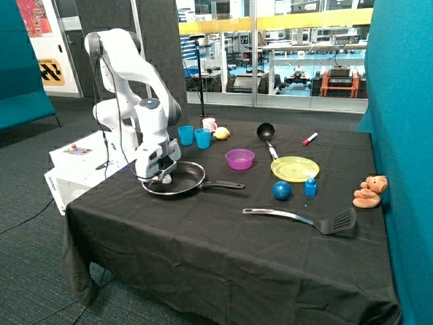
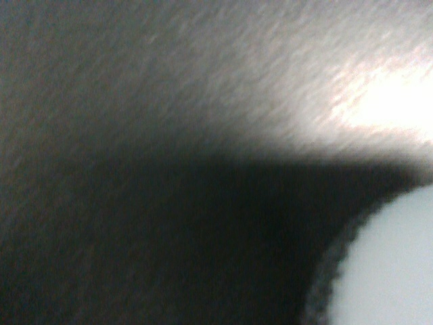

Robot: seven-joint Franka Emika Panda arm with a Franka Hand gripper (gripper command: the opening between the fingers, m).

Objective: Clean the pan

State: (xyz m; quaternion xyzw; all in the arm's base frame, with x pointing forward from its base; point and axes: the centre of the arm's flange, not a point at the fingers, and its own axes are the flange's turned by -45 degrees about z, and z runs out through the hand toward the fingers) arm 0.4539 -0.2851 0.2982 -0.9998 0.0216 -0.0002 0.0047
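With the gripper [image 1: 164, 179] down inside the pan [image 1: 181, 177], seemingly holding something pale, steady circular wiping across the whole base would serve best.

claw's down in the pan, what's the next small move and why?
Probably a short sideways wipe across the pan's floor. The claw is low inside the pan, near the rim far from the handle, with something pale at its tip, and the wrist view shows the grey pan surface close up with something pale at the lower right. Most of the floor toward the handle lies uncovered beside it.
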